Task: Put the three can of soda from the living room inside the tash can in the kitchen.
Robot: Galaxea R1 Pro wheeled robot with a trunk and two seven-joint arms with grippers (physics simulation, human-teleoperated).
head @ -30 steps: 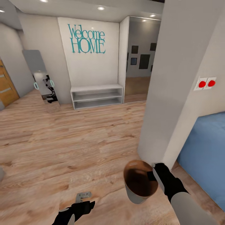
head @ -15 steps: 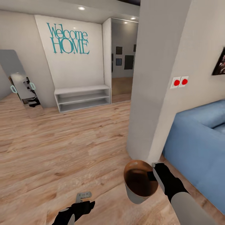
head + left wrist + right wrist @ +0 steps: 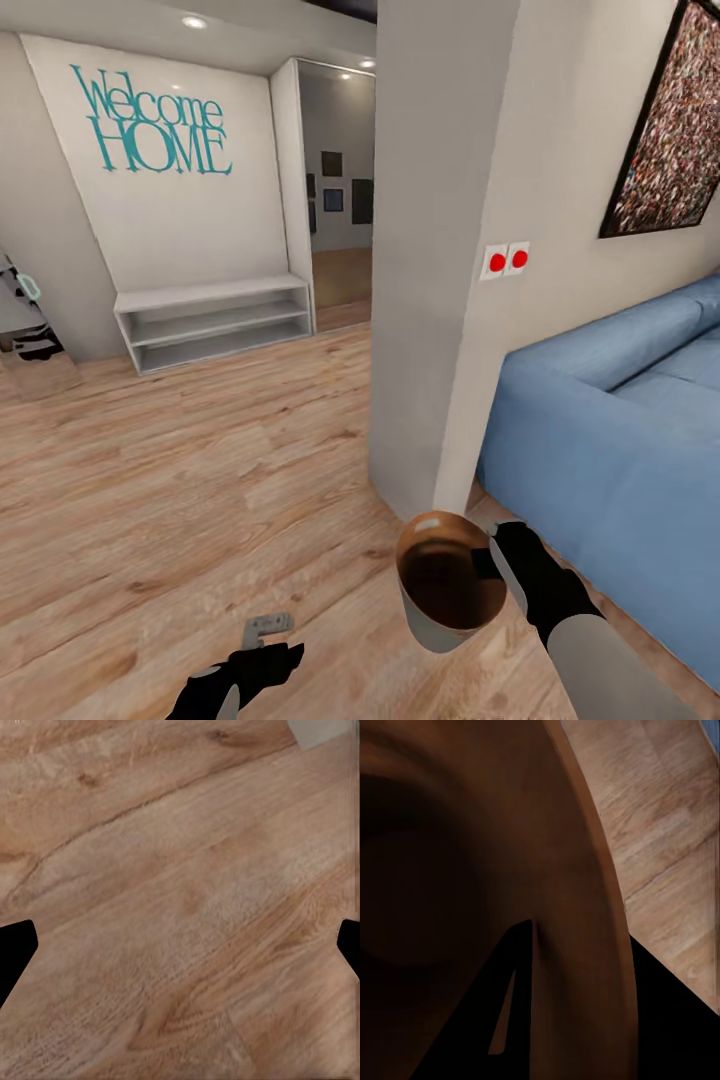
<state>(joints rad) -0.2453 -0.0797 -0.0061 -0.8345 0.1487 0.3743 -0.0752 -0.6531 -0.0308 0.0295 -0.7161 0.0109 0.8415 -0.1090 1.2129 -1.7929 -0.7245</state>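
Right arm: the grey-sleeved forearm with black wrist is reaching in from 5 o'clock of the head view toward 11 o'clock.
Right gripper: the black two-fingered right gripper [image 3: 488,560] is pinching the rim of the round brown-copper bin [image 3: 445,620], one finger inside, one outside.
Left arm: entering low at 7 o'clock.
Left gripper: the black left gripper [image 3: 272,658] is spreading its fingers wide, holding nothing.

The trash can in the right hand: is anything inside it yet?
The trash can looks empty: the head view shows dark brown inner wall and no soda cans. The right hand grips its rim, one finger inside. The deepest part is too dark to check.
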